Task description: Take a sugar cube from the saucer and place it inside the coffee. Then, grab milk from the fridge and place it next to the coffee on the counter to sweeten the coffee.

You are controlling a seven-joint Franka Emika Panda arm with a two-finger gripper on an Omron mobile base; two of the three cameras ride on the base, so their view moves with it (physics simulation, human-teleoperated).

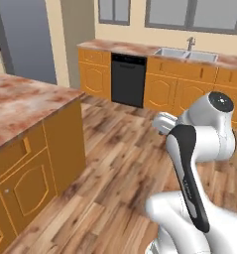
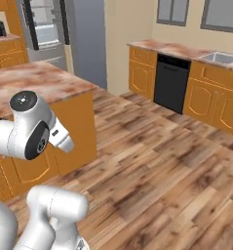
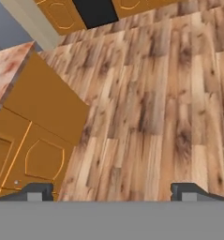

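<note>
Marble-topped counter (image 1: 21,106) flanks the arm | gripper (image 3: 111,192) spread wide, empty, above bare floor (image 3: 151,108) | fridge (image 2: 45,34) beyond counter; cup, saucer unseen | risk: elbow clipping counter corner while driving.

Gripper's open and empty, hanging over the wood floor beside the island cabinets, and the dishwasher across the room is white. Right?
Not quite: the dishwasher is black, as the left base view shows. The rest holds: the gripper is open and empty over the wood floor, beside the island cabinets.

1 dishwasher (image 1: 128,79) upper mid, 1 sink (image 1: 186,54) w/ 1 tap (image 1: 190,43) upper right, 1 fridge (image 2: 47,34) upper left, 2 counters (image 1: 21,104).
</note>
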